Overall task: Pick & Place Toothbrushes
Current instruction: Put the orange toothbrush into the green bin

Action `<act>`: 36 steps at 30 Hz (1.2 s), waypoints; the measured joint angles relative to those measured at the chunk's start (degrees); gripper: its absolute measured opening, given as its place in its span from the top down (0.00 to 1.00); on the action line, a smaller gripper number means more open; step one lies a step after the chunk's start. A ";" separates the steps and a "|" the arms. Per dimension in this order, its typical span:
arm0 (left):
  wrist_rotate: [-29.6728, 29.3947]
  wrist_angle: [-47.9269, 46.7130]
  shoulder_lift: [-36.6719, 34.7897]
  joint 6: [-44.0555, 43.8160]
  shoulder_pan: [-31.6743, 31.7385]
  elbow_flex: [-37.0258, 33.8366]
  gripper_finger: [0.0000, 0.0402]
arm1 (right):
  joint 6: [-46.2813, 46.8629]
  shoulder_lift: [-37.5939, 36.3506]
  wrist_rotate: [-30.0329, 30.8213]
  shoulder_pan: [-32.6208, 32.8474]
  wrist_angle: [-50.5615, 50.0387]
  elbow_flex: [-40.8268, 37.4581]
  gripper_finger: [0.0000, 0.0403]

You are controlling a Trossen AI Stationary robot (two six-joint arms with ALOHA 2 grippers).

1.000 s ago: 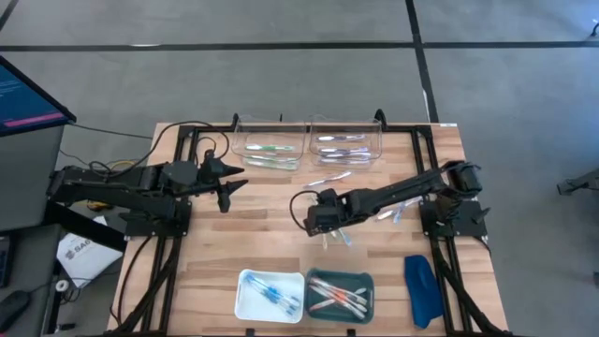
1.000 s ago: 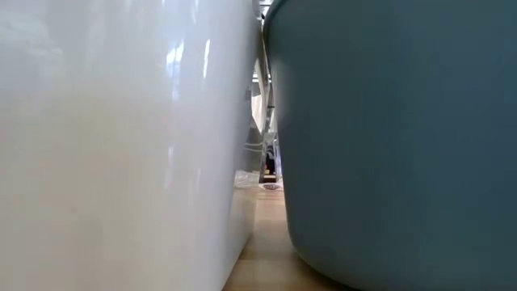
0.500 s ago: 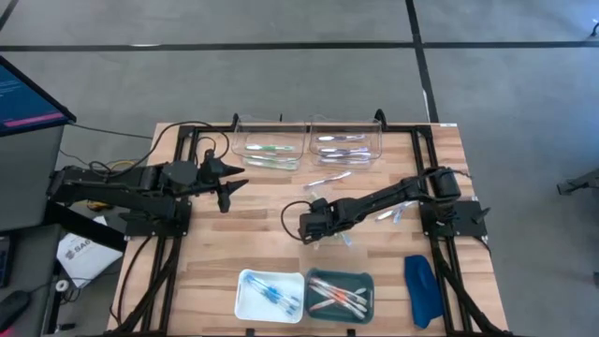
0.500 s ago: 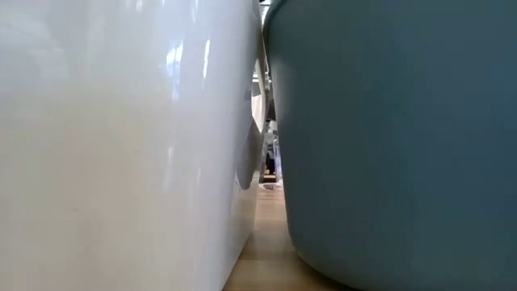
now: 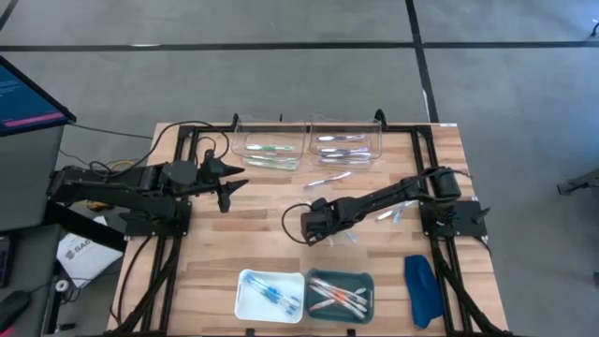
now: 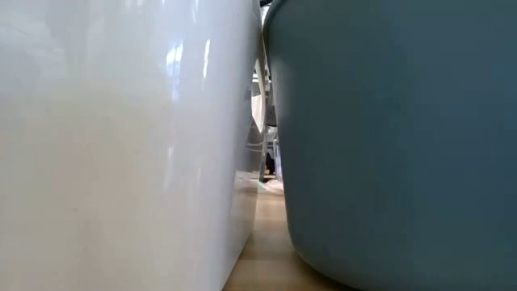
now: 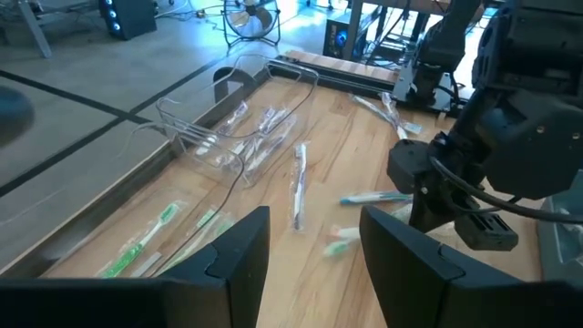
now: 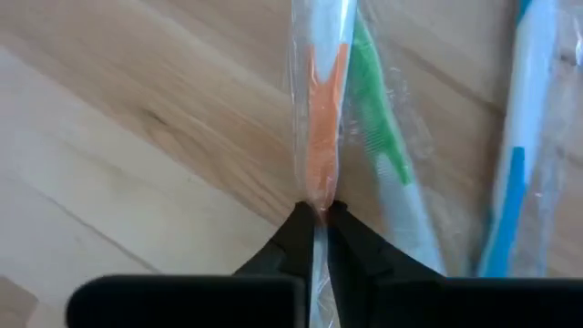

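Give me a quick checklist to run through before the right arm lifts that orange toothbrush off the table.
1. Right gripper shut on the wrapped orange toothbrush: ok, the fingertips pinch it.
2. Neighbours free of the grip: ok, the green toothbrush and the blue toothbrush lie beside it, outside the fingers.
3. Wrappers overlapping: cannot tell, the green one's wrap lies very close.
4. Teal tray reachable: ok, it sits at the near edge, next to the white tray.
5. Left gripper out of the way: ok, it waits open at the table's left side.
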 joint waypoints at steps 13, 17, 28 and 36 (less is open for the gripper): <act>0.01 -0.04 0.00 0.17 0.00 0.00 0.58 | -18.28 0.47 6.72 3.10 -13.46 14.88 1.00; 0.00 -0.04 0.00 0.19 0.00 0.00 0.58 | -22.44 0.39 8.39 4.39 -18.43 19.67 1.00; 0.00 -0.09 -0.02 0.44 0.00 0.00 0.58 | -29.58 0.35 8.48 13.03 -35.31 28.64 1.00; 0.02 -0.02 -0.02 0.42 0.00 0.00 0.58 | -23.43 0.26 6.38 24.62 -35.73 33.93 1.00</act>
